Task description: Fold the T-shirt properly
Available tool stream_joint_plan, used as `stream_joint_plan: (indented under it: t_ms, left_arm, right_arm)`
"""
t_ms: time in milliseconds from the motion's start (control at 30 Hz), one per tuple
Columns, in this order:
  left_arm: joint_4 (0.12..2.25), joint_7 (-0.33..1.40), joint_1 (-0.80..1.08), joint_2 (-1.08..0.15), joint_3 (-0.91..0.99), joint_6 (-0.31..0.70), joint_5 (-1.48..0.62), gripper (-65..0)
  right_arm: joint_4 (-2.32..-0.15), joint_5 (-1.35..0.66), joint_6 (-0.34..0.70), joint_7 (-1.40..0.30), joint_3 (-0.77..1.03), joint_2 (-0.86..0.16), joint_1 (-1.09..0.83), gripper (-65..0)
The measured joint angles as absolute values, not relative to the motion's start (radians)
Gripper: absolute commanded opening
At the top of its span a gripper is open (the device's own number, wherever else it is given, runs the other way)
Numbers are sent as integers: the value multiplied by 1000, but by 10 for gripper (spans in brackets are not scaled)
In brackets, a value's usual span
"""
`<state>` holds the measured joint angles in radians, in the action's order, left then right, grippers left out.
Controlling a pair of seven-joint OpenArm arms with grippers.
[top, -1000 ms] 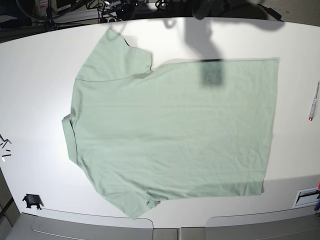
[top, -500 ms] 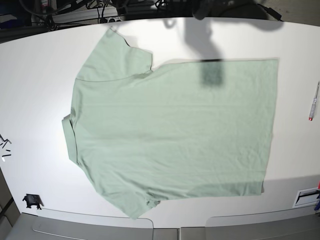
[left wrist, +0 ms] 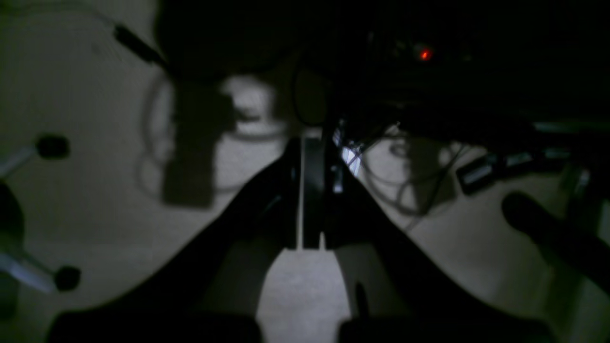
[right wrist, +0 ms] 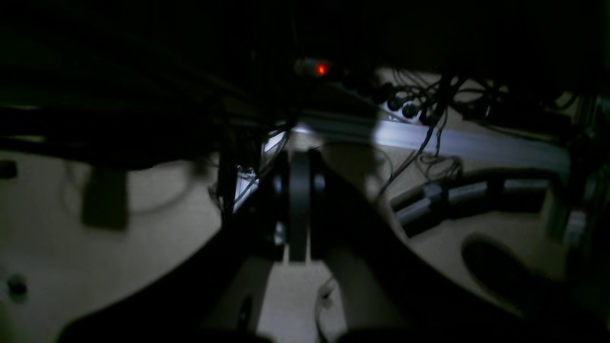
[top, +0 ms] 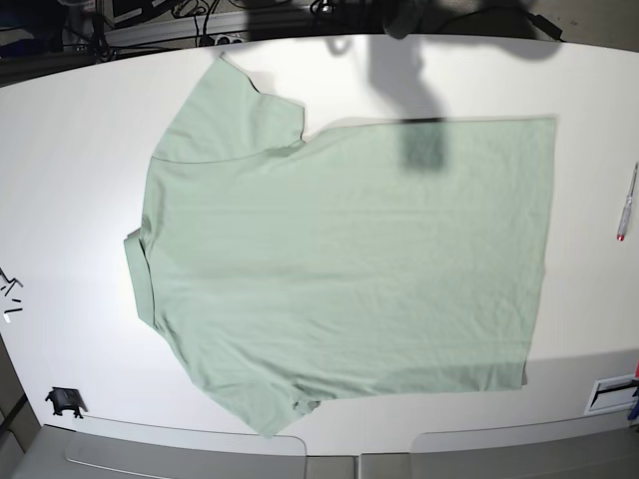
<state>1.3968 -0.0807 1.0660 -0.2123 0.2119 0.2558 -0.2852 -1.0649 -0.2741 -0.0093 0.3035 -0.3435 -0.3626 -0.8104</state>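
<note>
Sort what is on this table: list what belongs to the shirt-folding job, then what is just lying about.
Belongs to the job:
T-shirt, spread flat on the white table

Just lying about:
pen near the right edge
small black object at lower left

T-shirt [top: 339, 269]: soft matt mint cloth, faintly creased; table [top: 70, 180]: smooth white surface, slight sheen; pen [top: 626, 203]: glossy plastic; both grippers' fingers: dark matt plastic.

Left hand [left wrist: 312, 190], right hand [right wrist: 299, 205]: black, wedge-shaped fingers tapering to flat narrow tips
</note>
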Motion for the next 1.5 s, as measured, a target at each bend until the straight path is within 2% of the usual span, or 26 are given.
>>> stream_joint_plan:
  t_ms: [300, 467, 600, 733, 833, 1033, 1200, 1333, 1367, 1433, 1500]
  left_arm:
    - [1781, -2, 1263, -304, 223, 259, -283, -650]
    - [1950, 88, 1288, -302, 291, 275, -287, -650]
    - [2035, 106, 1288, -302, 383, 380, -394, -650]
    - [2067, 105, 1260, -302, 460, 506, -546, -650]
    - [2068, 150, 1216, -302, 472, 555, -613, -650]
    - [2067, 211, 1142, -284, 471, 561, -674, -650]
    - [2067, 211, 1141, -286, 472, 559, -656, -650]
    - [2067, 196, 1140, -251, 471, 559, -608, -650]
    - [2067, 189, 1136, -247, 471, 561, -608, -629]
    - [2067, 187, 1127, -245, 471, 559, -610, -541]
    - [2067, 186, 1117, -244, 471, 559, -611, -470]
  right_arm:
    - [-1639, -311, -15, 267, -133, -469, -1124, -650]
    - [-1894, -476, -4, 136, 41, -507, -1140, -650]
    - [-2014, -511, 46, 59, 173, -509, -1113, -650]
    - [-2028, -539, 95, 37, 255, -499, -1068, -650]
    - [-2004, -596, 98, -9, 285, -496, -1011, -650]
    - [-1874, -605, 221, -17, 296, -422, -852, -650]
    - [-1793, -683, 215, -31, 297, -348, -762, -650]
    - [-1794, -651, 223, -23, 297, -290, -744, -650]
    - [-1793, -611, 226, -23, 297, -277, -744, -650]
    - [-1794, -567, 226, -24, 297, -255, -745, -634]
    - [-1793, -547, 226, -28, 297, -244, -746, -504]
